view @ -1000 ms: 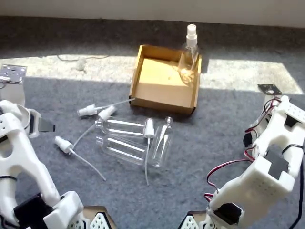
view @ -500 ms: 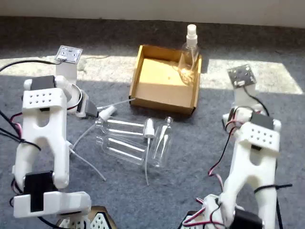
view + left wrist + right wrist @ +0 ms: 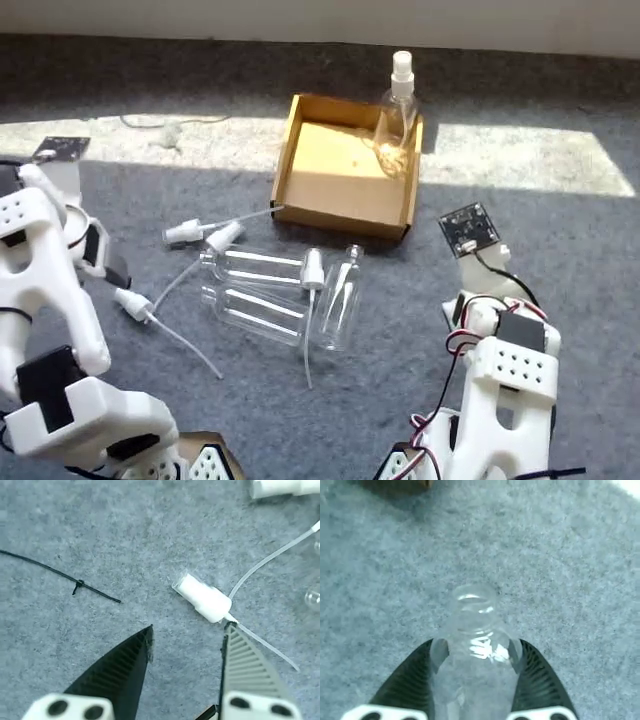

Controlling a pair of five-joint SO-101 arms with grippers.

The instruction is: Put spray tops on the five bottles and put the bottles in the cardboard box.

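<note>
Three clear uncapped bottles (image 3: 275,290) lie side by side mid-carpet. Loose spray tops with long tubes lie around them: two (image 3: 200,234) to their far left, one (image 3: 133,302) to their left and one (image 3: 313,268) across them. The cardboard box (image 3: 300,130) stands beyond, with a capped bottle (image 3: 396,115) upright in its far right corner. My left gripper (image 3: 190,628) is open just short of a spray top (image 3: 202,599), and sits at the left (image 3: 112,272). My right gripper (image 3: 475,647) is shut on another clear bottle (image 3: 472,610), open neck pointing away.
Grey carpet covers the floor, with a sunlit strip behind the box. A thin black tie (image 3: 60,575) lies on the carpet near the left gripper. A white cord (image 3: 165,130) lies at the far left. The right arm (image 3: 505,365) rises from the near right.
My left arm has swung back to the left and come down by the leftmost spray top. My right arm's wrist has moved nearer and toward the middle.
</note>
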